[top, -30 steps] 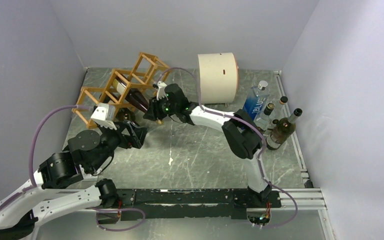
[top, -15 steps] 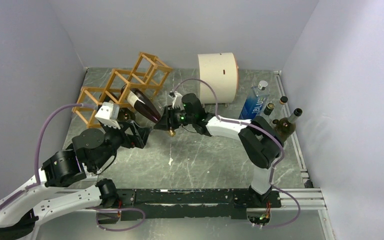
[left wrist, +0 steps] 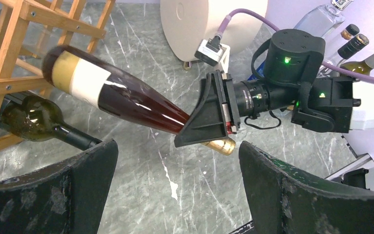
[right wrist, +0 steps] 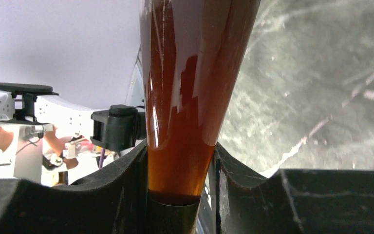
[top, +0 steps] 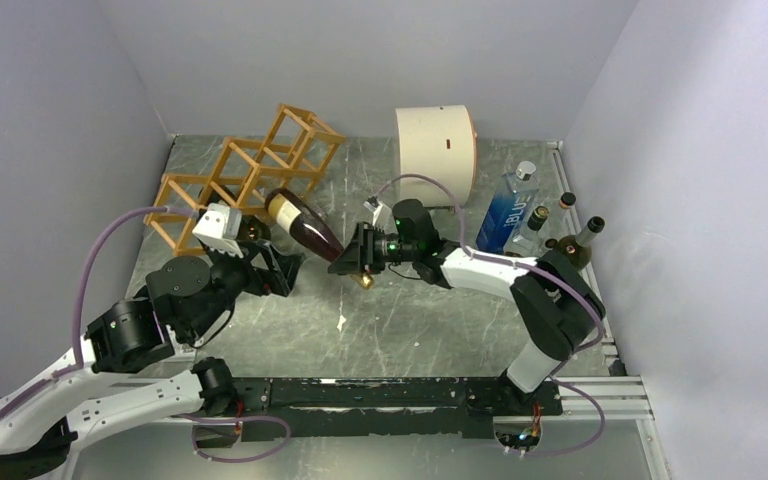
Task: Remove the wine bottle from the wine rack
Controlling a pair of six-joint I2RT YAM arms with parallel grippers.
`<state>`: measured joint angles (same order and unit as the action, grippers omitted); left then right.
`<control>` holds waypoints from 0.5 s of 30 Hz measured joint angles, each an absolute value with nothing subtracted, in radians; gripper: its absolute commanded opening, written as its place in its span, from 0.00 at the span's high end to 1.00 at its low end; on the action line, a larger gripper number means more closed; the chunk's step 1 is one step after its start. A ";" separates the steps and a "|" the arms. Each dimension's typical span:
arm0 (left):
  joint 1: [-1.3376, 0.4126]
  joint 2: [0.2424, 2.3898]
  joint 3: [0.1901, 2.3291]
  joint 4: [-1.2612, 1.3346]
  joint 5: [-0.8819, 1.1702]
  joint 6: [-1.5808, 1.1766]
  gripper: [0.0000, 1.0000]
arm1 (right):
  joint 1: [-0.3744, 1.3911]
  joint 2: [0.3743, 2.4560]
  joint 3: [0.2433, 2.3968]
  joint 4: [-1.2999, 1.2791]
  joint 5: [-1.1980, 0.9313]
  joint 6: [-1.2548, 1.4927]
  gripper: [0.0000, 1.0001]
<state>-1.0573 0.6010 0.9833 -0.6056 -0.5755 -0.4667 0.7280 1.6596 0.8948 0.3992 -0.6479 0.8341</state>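
Note:
The wine bottle point(top: 302, 224), dark red with a cream label and gold cap, hangs in the air clear of the orange-brown wooden wine rack point(top: 245, 165), base towards the rack. My right gripper point(top: 357, 257) is shut on its neck; the right wrist view shows the neck point(right wrist: 179, 161) clamped between both fingers. The left wrist view shows the bottle point(left wrist: 121, 95) and the rack point(left wrist: 14, 53). A second dark green bottle point(left wrist: 39, 122) lies in a lower cell of the rack. My left gripper point(top: 278, 270) is open and empty, just in front of the rack, higher than the held bottle.
A cream cylindrical drum point(top: 435, 155) stands at the back centre. Several bottles, among them a blue-labelled clear one point(top: 510, 210), stand at the right edge. Walls close in on the left, back and right.
My right gripper has drawn the wine bottle out of the rack, to the right and towards the front; it now hangs free of the cells. My left arm has barely moved.

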 measured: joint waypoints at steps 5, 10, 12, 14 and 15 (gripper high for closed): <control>-1.057 0.607 0.982 -0.580 -0.572 -0.446 0.02 | 0.716 1.588 0.829 0.272 -0.650 0.861 1.00; -1.057 0.630 0.966 -0.535 -0.555 -0.406 0.02 | 0.709 1.522 0.805 0.089 -0.655 0.863 1.00; -1.057 0.648 0.955 -0.517 -0.541 -0.379 0.02 | 0.702 1.491 0.804 0.031 -0.665 0.858 1.00; -1.057 0.664 0.939 -0.496 -0.512 -0.341 0.02 | 0.693 1.452 0.804 -0.028 -0.673 0.845 1.00; -1.057 0.670 0.924 -0.472 -0.483 -0.308 0.02 | 0.686 1.432 0.806 -0.059 -0.677 0.838 1.00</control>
<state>-1.0573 0.6701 0.9237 -0.4725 -0.4831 -0.3077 0.6865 1.4322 0.8059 -0.0586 -0.6769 0.8375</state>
